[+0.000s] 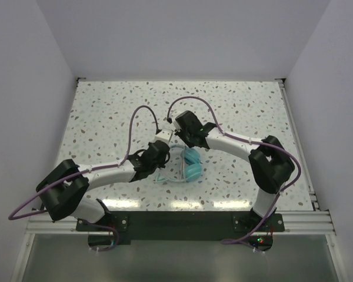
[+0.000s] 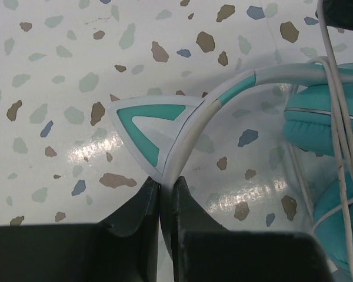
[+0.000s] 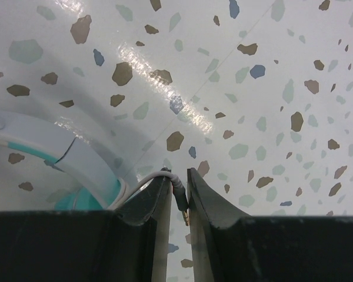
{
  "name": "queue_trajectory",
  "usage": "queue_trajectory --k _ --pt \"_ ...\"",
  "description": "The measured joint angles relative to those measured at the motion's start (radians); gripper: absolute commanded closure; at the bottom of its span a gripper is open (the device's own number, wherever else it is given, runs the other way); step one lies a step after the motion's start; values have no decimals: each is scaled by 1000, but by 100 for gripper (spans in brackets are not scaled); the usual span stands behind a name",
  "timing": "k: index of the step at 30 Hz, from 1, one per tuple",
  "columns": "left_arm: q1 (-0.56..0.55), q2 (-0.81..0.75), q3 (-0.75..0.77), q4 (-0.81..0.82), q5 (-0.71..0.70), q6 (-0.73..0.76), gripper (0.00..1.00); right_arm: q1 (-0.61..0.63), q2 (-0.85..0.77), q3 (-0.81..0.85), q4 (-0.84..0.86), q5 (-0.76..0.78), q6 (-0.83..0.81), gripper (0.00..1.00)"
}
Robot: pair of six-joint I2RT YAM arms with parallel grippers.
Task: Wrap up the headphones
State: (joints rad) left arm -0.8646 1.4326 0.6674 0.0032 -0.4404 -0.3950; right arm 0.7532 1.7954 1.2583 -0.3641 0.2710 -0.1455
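Turquoise headphones [image 1: 191, 165] lie near the middle of the table [image 1: 106, 117], slightly toward its near edge. The left gripper [image 2: 166, 187] pinches their headband [image 2: 191, 132] tight. On the right gripper [image 3: 179, 176] the jaws stand barely apart around the cord [image 3: 176, 185] plug; whether they truly bite it, cannot tell. Risk: the plug slips out and the cord goes slack across the earcups [image 2: 323, 123]. A hard tug could drag the headband from the pinch.

Three views: one overhead, two at the wrists.
My top external camera looks down from above and behind the arm bases over the whole table [image 1: 106, 111]. Each wrist camera peers along its own fingers [image 2: 135, 217], close over the tabletop. All three share the headphones [image 1: 192, 165] near the table's middle.
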Motion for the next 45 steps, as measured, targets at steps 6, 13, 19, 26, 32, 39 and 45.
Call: queue_trajectory --k 6,13,19,26,32,39,45 --pt "0 12 19 -23 0 -3 95 -4 11 -8 5 -1 -9 85" --pt "0 18 25 -32 -1 -10 86 -5 18 -23 12 0 -8 80" --pt "-1 24 31 -49 2 -14 76 -14 18 -40 18 -3 -6 78" --pt "-11 24 55 -77 15 -13 65 -23 18 -41 33 -10 -5 77" --pt "-14 24 101 -95 26 -10 58 -27 18 -41 39 -26 -6 77" --pt "-14 24 122 -94 35 -5 52 -28 18 -41 39 -31 -5 77" --pt "-14 24 122 -94 37 -5 52 -30 18 -41 41 -30 -5 77"
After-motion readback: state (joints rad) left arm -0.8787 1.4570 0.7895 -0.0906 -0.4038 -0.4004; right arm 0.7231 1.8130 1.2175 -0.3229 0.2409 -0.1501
